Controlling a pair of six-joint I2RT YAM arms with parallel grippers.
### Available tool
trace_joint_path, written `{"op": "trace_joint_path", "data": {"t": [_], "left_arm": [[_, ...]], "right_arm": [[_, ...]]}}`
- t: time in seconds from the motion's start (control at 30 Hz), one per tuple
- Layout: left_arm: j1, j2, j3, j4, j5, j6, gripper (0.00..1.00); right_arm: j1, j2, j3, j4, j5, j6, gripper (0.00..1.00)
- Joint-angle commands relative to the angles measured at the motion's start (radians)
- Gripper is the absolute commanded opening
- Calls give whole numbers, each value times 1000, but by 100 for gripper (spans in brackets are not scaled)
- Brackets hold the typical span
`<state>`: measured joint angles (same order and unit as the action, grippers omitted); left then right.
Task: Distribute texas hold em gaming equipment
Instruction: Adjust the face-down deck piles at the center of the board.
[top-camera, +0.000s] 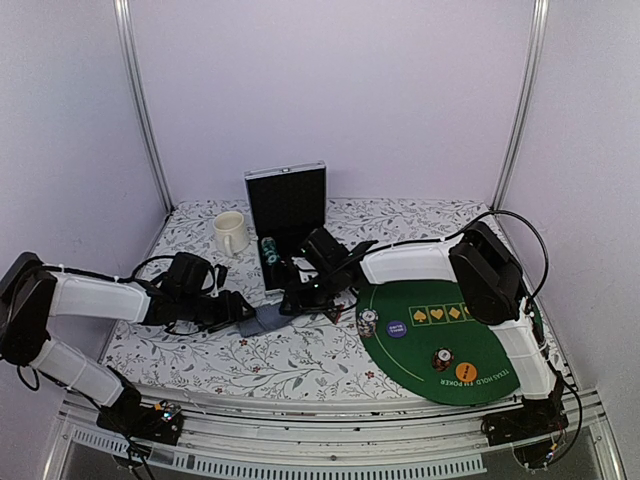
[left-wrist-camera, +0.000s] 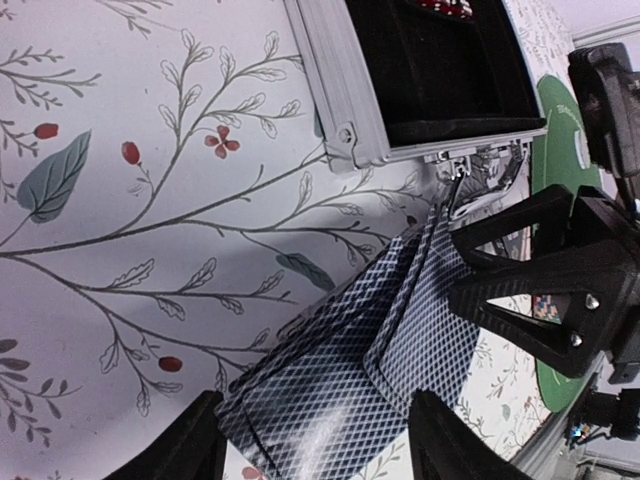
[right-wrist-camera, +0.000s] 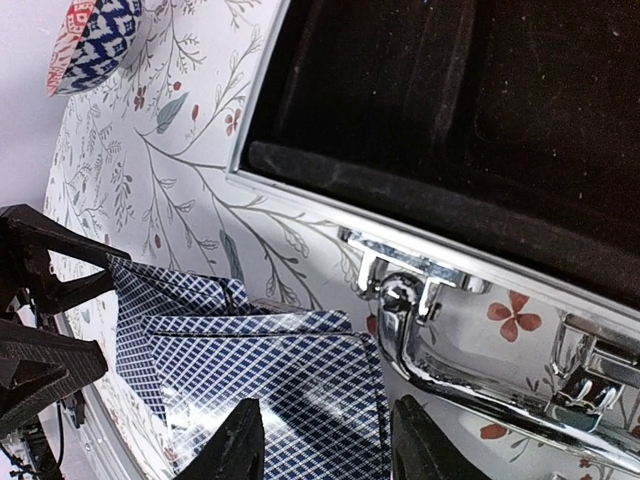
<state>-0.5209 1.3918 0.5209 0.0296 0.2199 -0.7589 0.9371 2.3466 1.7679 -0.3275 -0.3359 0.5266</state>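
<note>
Since the top cam takes in the whole table, start there. The folded cloth sits b/w the two grippers, a bit left of centre, just off the near end of the open case. The left gripper reaches in from the left edge and the right gripper from the mat side. The green mat fills the near right corner. It carries chips at its left rim w/ a purple disc beside them. A second chip stack and an orange disc lie closer to the near edge. The mug stands left of the case, toward the far edge. Open room is the tablecloth from the folded cloth to the near edge; the case and right arm crowd the middle.

Left wrist cam adds detail. The cloth is one folded piece, blue-grey diamond check, w/ a shadow on the tablecloth under it. It fills the gap b/w the left fingers, jaws about halfway apart, so they stand open over it, not gripping the edges. The right gripper spreads in a V at the cloth's far end; pinching or not, can't tell.

Right wrist cam: its fingers stand apart over the folded cloth, contact unclear here too. This view also shows the case latch, just beside the cloth's edge, so that side is tight.
</note>
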Motion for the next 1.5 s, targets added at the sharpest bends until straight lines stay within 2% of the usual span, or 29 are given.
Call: {"op": "trace_joint_path", "data": {"t": [0.0, 0.63, 1.07, 1.47], "left_arm": [[-9, 25, -4, 40, 15, -16, 64], [-51, 94, 55, 71, 3, -16, 69], [-54, 135, 68, 90, 5, -13, 69], [-57, 140, 76, 111, 16, -13, 71]], "right_arm": [[16, -7, 7, 30, -11, 29, 45], [41, -7, 19, 48, 3, 61, 45], [51, -7, 42, 50, -8, 62, 45], [50, -39, -4, 42, 18, 59, 45]]}}
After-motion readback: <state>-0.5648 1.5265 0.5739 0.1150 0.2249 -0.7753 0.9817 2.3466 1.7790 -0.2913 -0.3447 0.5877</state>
